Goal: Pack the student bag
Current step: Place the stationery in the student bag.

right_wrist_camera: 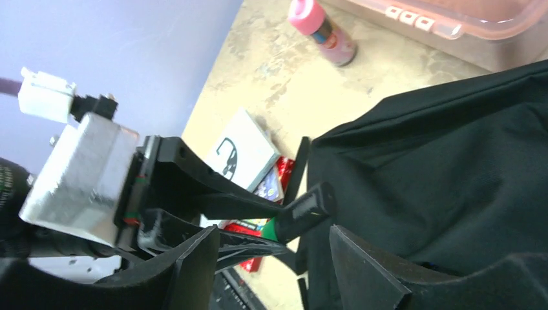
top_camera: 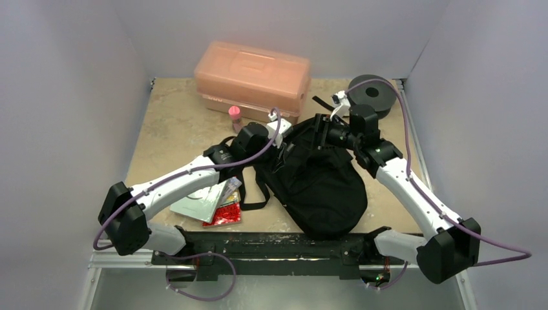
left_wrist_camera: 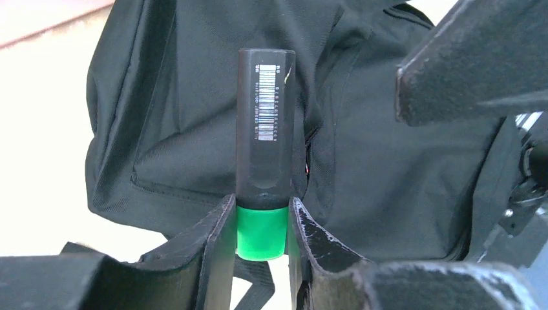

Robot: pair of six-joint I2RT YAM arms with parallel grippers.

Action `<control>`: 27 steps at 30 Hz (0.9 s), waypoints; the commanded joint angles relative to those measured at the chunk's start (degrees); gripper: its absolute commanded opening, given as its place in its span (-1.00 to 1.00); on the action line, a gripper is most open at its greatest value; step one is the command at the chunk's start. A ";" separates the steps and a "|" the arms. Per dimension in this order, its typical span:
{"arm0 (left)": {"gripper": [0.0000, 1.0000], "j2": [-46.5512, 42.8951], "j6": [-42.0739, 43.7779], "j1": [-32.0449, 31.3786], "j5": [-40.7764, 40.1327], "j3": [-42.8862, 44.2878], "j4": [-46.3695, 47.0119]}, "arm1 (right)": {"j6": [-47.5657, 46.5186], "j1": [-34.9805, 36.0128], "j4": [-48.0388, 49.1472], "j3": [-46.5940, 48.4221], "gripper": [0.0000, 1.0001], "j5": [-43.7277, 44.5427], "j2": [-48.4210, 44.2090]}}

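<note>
Beside soft black fabric backpack (left_wrist_camera: 400, 194): left gripper (left_wrist_camera: 260, 210) clamps black plastic marker (left_wrist_camera: 265, 123) by green end, probably for inserting.
Right gripper (right_wrist_camera: 274, 236): jaws spread, empty.

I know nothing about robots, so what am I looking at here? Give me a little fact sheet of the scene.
Bag: black, soft, lying between the two arms
Left pincer: shut on the green end of a black marker
Marker tip: at the bag's edge, not yet inside as far as can be seen
Right pincer: open, at the bag's edge
At the back: pink box, black spool
In front of the box: small pink-capped bottle
Left of the bag: flat packets, partly under the left arm
</note>
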 commanded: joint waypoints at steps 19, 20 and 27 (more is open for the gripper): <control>-1.00 -3.79 19.28 -7.78 -5.39 -2.52 4.76 | -4.80 -1.08 -1.03 -4.33 0.11 -16.43 2.38; -1.00 -3.79 19.43 -7.86 -4.95 -2.52 4.57 | -4.53 -1.08 -0.71 -4.64 0.08 -16.47 2.27; -1.00 -4.09 21.90 -8.39 -1.97 -4.02 4.19 | -3.73 -1.18 2.89 -6.23 0.03 -18.60 1.60</control>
